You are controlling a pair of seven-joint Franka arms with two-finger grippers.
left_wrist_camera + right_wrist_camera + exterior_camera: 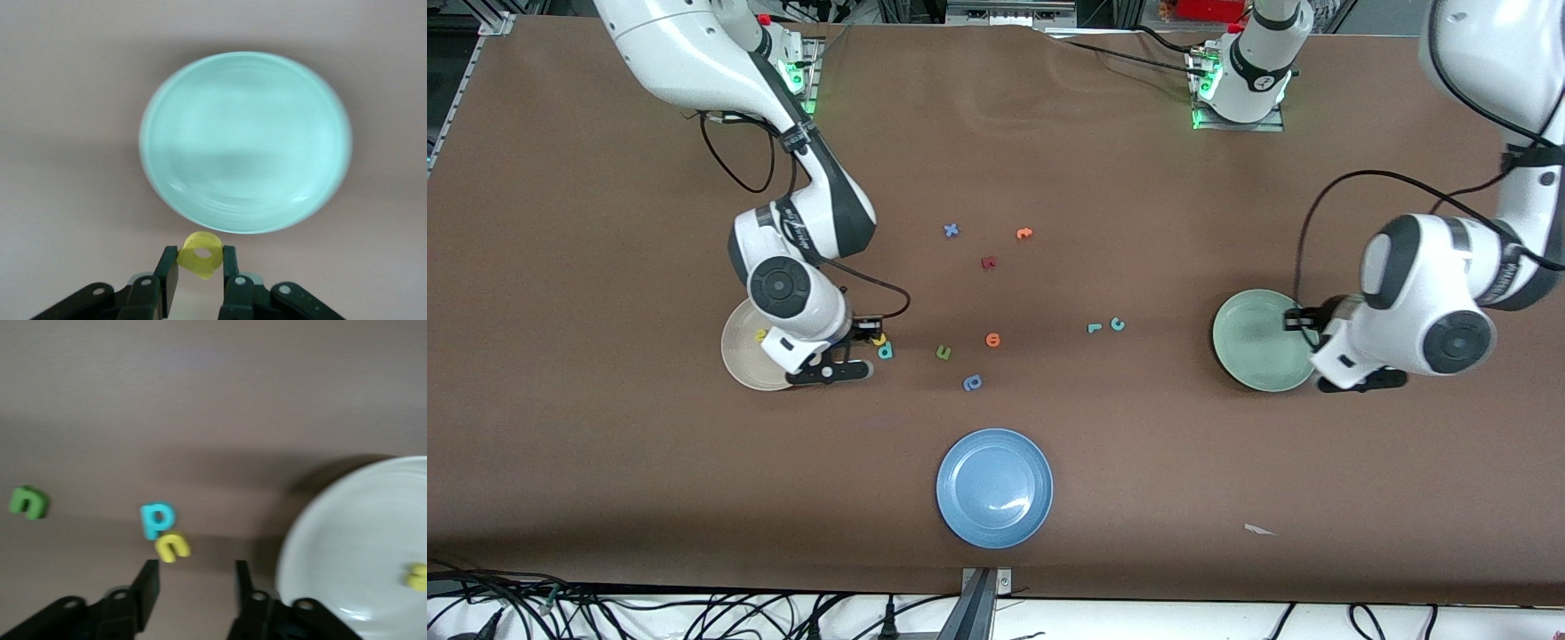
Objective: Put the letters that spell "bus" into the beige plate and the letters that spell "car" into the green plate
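Observation:
My left gripper (pixel 200 263) is shut on a yellow "a" (pixel 202 255) and hangs over the table just off the rim of the green plate (pixel 247 143), which holds nothing. In the front view that gripper (pixel 1360 382) sits at the plate's (pixel 1258 342) edge. The teal "r" (pixel 1094 328) and "c" (pixel 1117 324) lie mid-table. My right gripper (pixel 197 577) is open beside the beige plate (pixel 347 540), with nothing between its fingers. A yellow "s" (pixel 418 577) lies in that plate. The yellow "u" (pixel 173 547) and teal "b" (pixel 157 519) lie just past the fingertips.
A green "u" (pixel 943 353), an orange letter (pixel 992 340) and a blue round-bowled letter (pixel 972 382) lie near the "b". A blue "x" (pixel 951 230), an orange letter (pixel 1024 233) and a dark red one (pixel 988 262) lie farther from the camera. A blue plate (pixel 994 487) sits nearest it.

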